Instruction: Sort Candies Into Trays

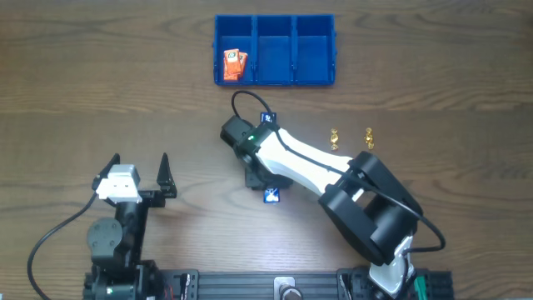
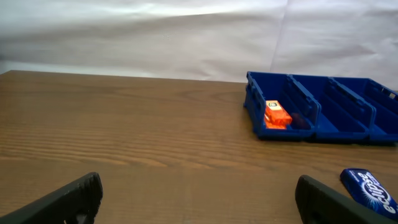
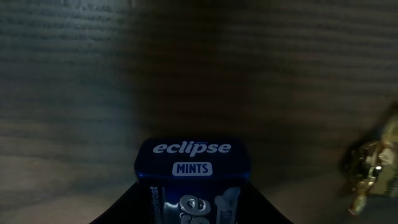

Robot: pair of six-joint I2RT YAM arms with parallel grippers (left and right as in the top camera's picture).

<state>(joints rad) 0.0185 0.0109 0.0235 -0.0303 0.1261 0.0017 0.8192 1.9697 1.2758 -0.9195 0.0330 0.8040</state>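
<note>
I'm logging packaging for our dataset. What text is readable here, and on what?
"eclipse": blue mint tin, white on its lid.
"MINTS": same lid, just below.
Second blue tin: white lettering reads "eclipse".
Orange candy in the blue tray: label too small to read.

Wooden table (image 1: 100, 75), grain running left to right. Far centre: a blue three-compartment tray (image 1: 275, 82) rests on the wood, with orange candies (image 1: 235, 61) in its left compartment. Right of centre, side by side and apart: left gold candy (image 1: 335, 137) and right gold candy (image 1: 369, 137). Just near of the tray: a blue mint tin (image 1: 267, 117). Centre: a second blue tin (image 1: 271, 195), its contact with the wood not discernible
</note>
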